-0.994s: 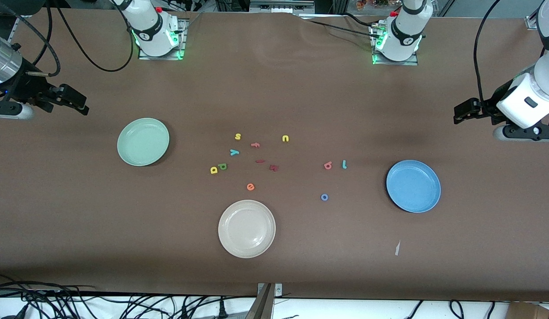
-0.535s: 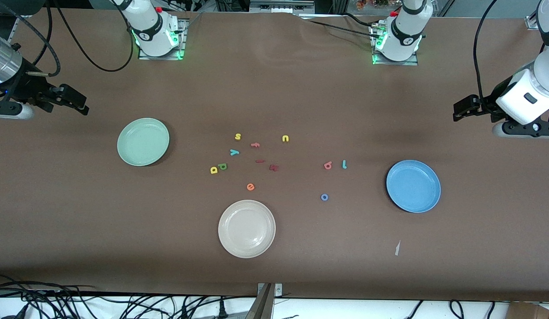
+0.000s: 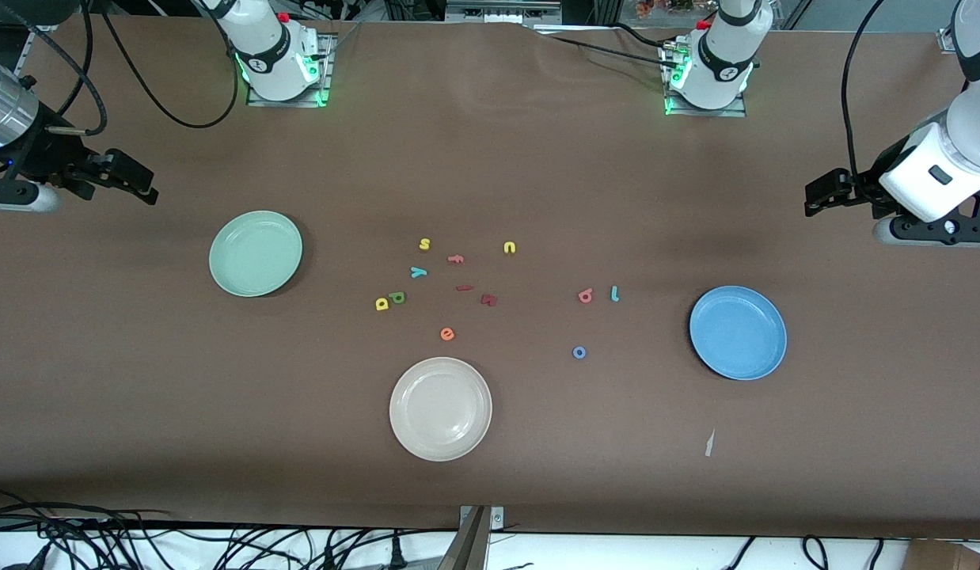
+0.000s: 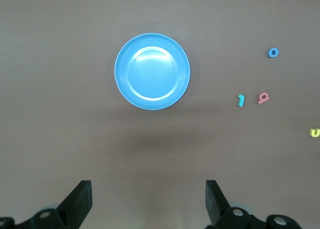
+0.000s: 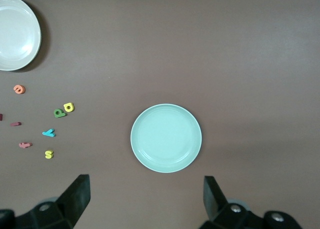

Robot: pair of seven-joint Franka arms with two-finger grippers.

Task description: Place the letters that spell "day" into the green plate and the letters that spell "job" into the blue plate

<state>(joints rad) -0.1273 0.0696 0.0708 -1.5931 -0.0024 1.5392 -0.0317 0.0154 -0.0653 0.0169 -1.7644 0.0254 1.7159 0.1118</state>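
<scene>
1. Letters lie loose mid-table: yellow "a" [image 3: 381, 304] touching dark green "d" [image 3: 396, 298], teal "y" [image 3: 418, 272] near them.
2. Yellow "s" [image 3: 424, 244], pink "f" [image 3: 456, 258], yellow "u" [image 3: 509, 248], orange "e" [image 3: 447, 334] and two dark red pieces [image 3: 488, 299] crowd around these.
3. Salmon "b" [image 3: 585, 296] sits beside teal "j" [image 3: 614, 294]; blue "o" [image 3: 579, 352] lies nearer the camera.
4. Green plate [image 3: 221, 273], blue plate [image 3: 704, 348] and cream plate [image 3: 403, 431] are empty.
5. Left gripper [image 4: 148, 201] and right gripper [image 5: 146, 199] hang over the table's ends, fingers apart.

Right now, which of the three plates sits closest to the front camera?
The cream-white plate. It lies lowest in the front view, just past the orange "e", while the green plate and the blue plate sit farther back toward the table's two ends.
</scene>
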